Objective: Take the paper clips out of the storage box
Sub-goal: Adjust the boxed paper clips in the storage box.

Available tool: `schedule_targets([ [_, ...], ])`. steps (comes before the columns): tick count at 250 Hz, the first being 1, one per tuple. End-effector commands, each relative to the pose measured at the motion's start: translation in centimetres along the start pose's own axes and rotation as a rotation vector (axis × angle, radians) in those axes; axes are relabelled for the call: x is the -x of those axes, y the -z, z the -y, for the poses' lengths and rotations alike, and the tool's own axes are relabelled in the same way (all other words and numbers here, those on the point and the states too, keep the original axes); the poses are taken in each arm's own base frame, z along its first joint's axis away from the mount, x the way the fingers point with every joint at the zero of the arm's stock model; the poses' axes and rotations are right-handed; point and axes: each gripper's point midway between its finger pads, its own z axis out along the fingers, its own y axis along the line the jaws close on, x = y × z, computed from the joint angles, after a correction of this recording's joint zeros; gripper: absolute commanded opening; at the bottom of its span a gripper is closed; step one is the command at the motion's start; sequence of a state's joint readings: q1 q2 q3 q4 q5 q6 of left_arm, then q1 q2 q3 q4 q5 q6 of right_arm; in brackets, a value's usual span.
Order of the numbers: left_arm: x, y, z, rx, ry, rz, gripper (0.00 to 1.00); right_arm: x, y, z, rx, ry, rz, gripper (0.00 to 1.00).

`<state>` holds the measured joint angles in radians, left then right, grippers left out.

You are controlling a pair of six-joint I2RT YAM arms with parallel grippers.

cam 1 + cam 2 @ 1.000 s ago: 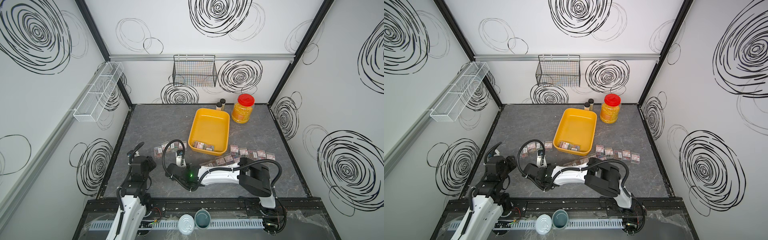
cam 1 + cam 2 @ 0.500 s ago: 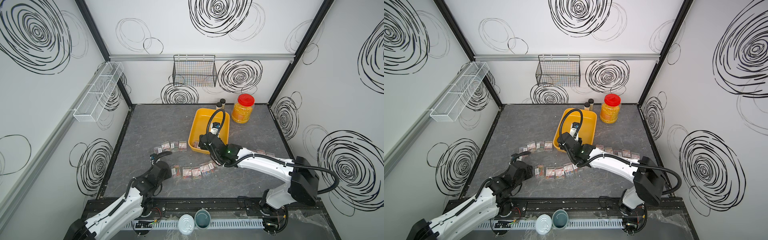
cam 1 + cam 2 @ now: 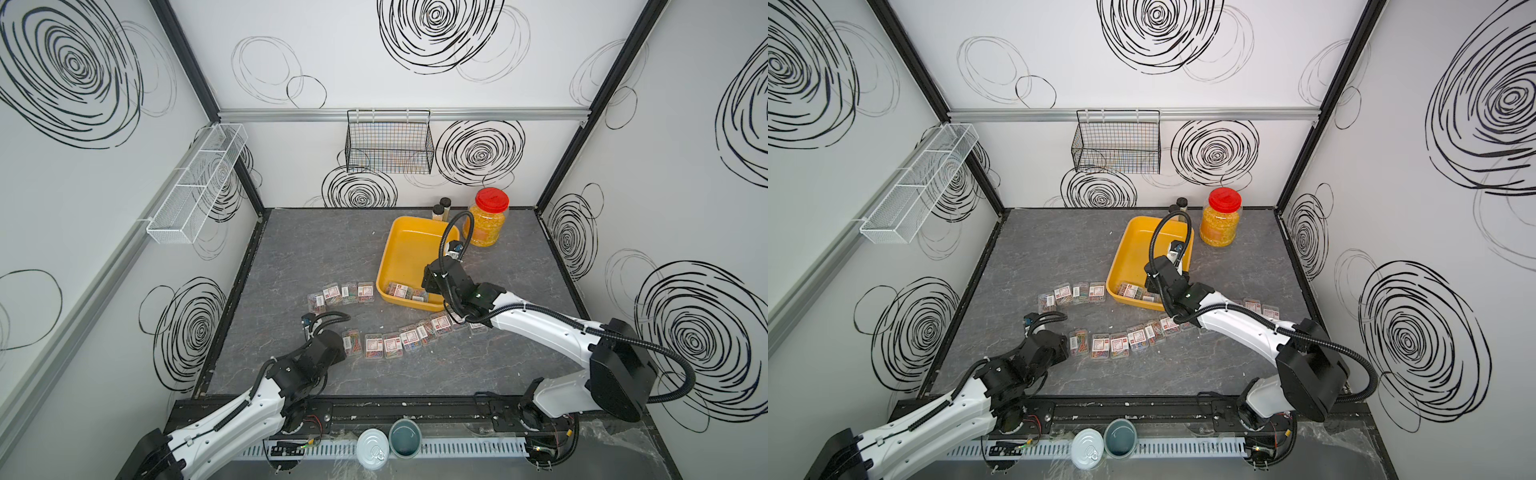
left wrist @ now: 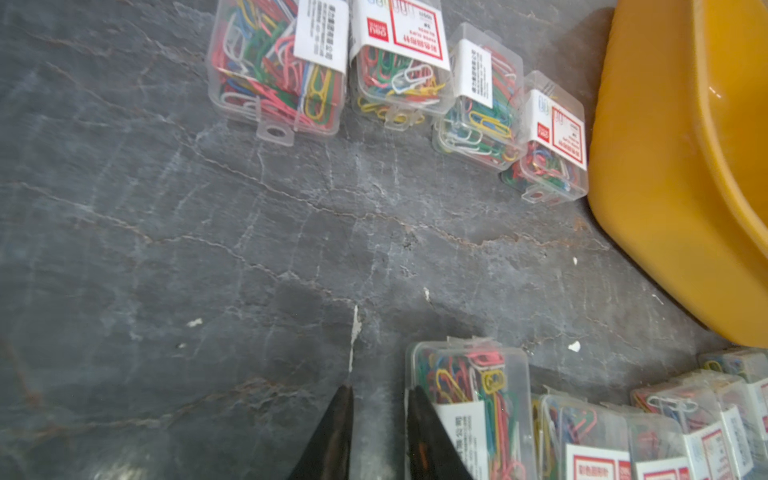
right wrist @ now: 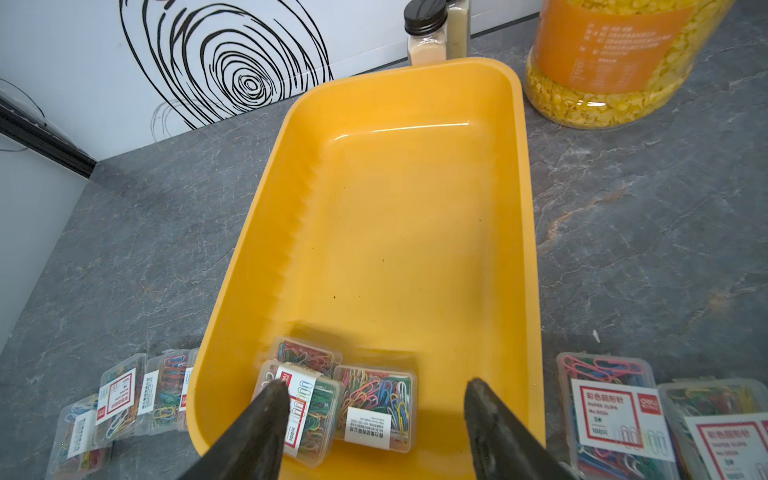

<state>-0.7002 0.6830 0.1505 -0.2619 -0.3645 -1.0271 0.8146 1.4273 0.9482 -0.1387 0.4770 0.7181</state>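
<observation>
— What's written on those labels (image 5: 615, 409)?
— "PAPER CLIPS", "100R". Three cases (image 5: 374, 411) sit at the near end of the yellow tray (image 5: 399, 232), right hand (image 5: 376, 386) spread above them; left hand (image 4: 380, 390) partly open, empty, beside the tray.

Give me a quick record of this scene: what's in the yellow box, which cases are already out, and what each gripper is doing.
storage box: yellow tray, mostly bare inside
cases in box: three, grouped at the end nearest the robot
cases outside box: a curved row in front of the box, four more by its side
left gripper: partly open, holding nothing, beside the end case of the curved row
right gripper: open, over the cases in the box
task status: unfinished, three cases still to take out
</observation>
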Motion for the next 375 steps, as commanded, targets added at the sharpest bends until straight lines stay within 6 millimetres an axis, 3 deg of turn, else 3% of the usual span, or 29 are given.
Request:
schedule_targets([
  [1, 0.2, -0.3, 0.7, -0.004, 0.009, 0.009, 0.26, 0.1, -0.2, 0.1, 0.015, 0.013, -0.006, 0.69],
  [89, -0.8, 0.2, 3.6, -0.032, -0.096, -0.009, 0.26, -1.3, -1.8, 1.5, -0.059, 0.027, -0.067, 0.7],
  [158, 0.1, 0.9, 2.5, 0.047, -0.128, 0.018, 0.27, -1.2, -2.0, 1.5, -0.058, 0.031, -0.077, 0.7],
  [190, 2.1, 2.0, 2.2, 0.079, -0.157, 0.059, 0.31, -0.9, -2.1, 1.1, -0.068, 0.057, -0.097, 0.7],
  [264, 8.8, 3.8, 1.8, 0.135, -0.204, 0.194, 0.37, -1.1, -2.7, 0.4, -0.056, 0.072, -0.195, 0.7],
  [290, 11.1, 4.2, 1.6, 0.162, -0.208, 0.282, 0.41, -1.2, -2.9, 0.4, -0.056, 0.078, -0.212, 0.75],
  [319, 13.0, 3.6, 1.2, 0.187, -0.201, 0.348, 0.46, -1.5, -3.5, 0.2, -0.048, 0.068, -0.251, 0.75],
  [350, 14.1, 1.8, -0.1, 0.219, -0.158, 0.336, 0.36, -2.0, -4.5, -0.5, -0.036, 0.06, -0.28, 0.75],
  [375, 14.7, 1.2, -1.3, 0.261, -0.124, 0.329, 0.34, -2.6, -5.3, -1.8, 0.008, 0.056, -0.298, 0.79],
])
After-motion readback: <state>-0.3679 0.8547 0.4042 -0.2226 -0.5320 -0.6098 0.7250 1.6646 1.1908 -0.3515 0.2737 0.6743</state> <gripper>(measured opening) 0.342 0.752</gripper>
